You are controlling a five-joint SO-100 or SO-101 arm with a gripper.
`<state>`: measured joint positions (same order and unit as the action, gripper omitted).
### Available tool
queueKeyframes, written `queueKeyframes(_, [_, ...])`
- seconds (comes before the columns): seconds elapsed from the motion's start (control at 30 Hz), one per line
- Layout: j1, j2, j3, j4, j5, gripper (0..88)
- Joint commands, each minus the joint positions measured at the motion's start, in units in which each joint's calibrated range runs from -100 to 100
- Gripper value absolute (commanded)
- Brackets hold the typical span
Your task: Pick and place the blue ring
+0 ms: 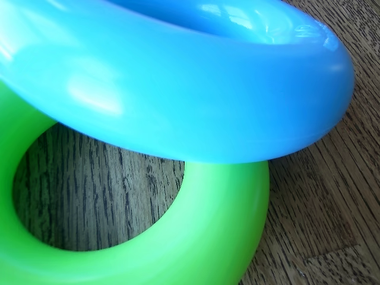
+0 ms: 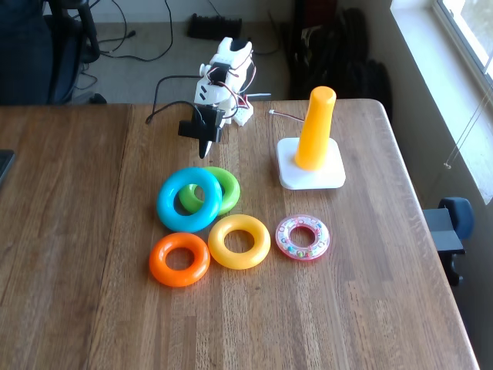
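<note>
Fixed view: blue ring (image 2: 189,200) leans on green ring (image 2: 223,188), overlapping it, so one edge sits raised off desk (image 2: 77,231). Hand (image 2: 204,151) hovers just behind blue ring; fingers' spread unclear.

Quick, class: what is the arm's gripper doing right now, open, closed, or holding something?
Gripper: holding nothing, above the table behind the blue ring; open or closed cannot be told.

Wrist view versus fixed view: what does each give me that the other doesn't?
Wrist view alone: close wood grain through the green ring's hole. Fixed view alone: the gripper above the table behind the rings, the orange ring, yellow ring, pink ring and peg. Both: the blue ring overlapping the green one.
</note>
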<state>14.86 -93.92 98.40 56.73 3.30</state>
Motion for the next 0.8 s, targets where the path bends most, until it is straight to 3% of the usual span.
queueKeyframes(0.0, [-13.37, -0.99, -0.72, -0.89, 0.10, 2.6])
queueKeyframes(0.77, [-16.42, -1.07, -0.90, -2.03, 0.10, 2.7])
